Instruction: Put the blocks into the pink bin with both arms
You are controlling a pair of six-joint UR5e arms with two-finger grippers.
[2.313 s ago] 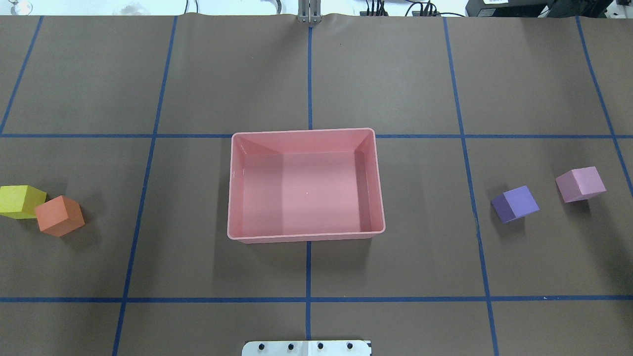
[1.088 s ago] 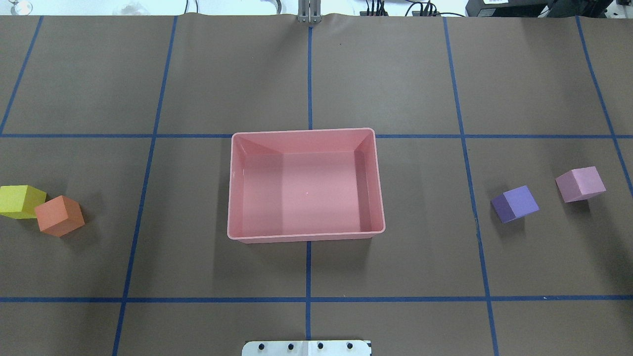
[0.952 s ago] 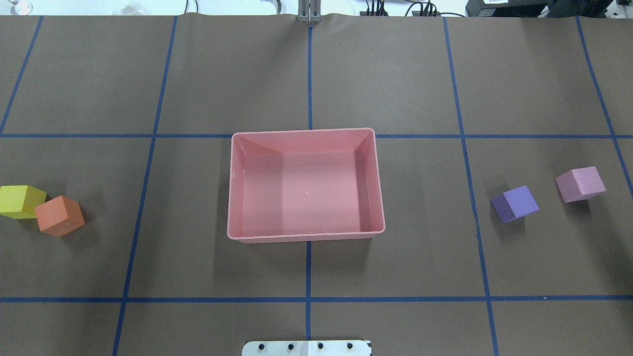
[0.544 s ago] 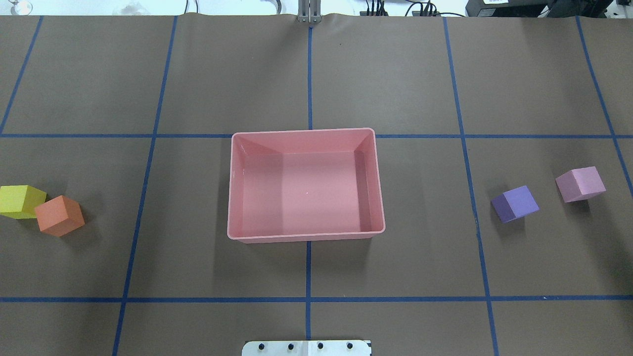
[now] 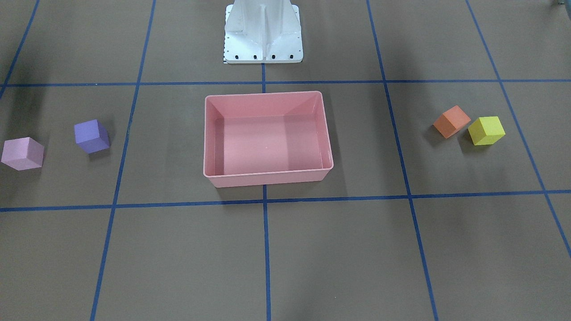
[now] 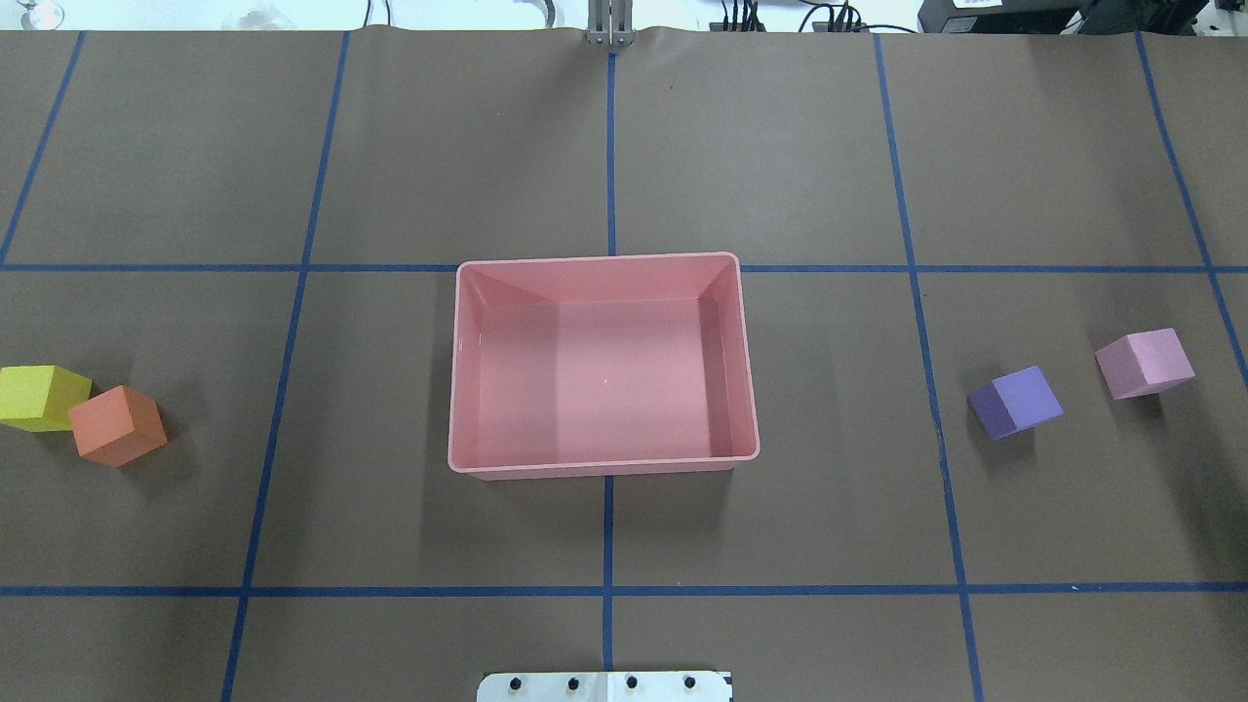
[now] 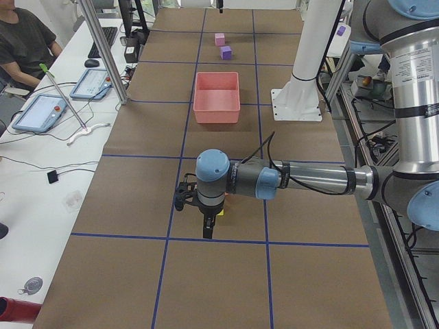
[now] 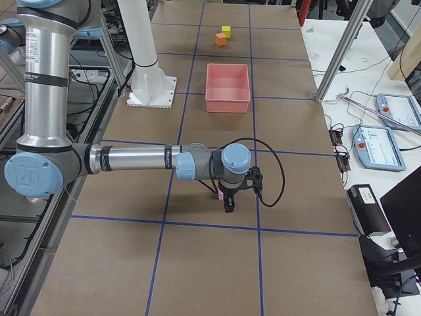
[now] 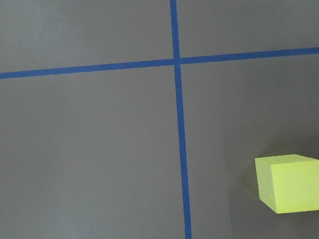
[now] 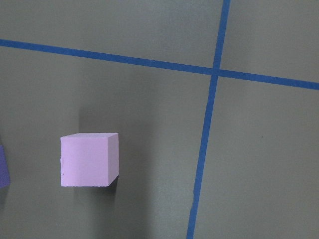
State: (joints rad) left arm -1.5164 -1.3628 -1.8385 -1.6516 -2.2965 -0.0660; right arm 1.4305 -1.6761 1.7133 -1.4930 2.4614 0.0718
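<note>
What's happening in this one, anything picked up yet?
Nothing is held yet. The pink bin is empty, and all four blocks lie on the table: yellow block and orange block on the robot's left, purple block and light pink block on its right. The left arm hangs over the yellow block, the right arm over the light pink one.

We can read no text, number or brand anywhere. The white sticker (image 7: 420, 67) on the upright segment of the left arm (image 7: 309, 179) carries lines of print, but they are too small for us to make out. The blue joint cap (image 8: 29, 174) of the right arm (image 8: 131, 160) bears a pale mark that we cannot tell. The tablet screens (image 8: 393, 110) on the side desk are too blurred to read.
</note>
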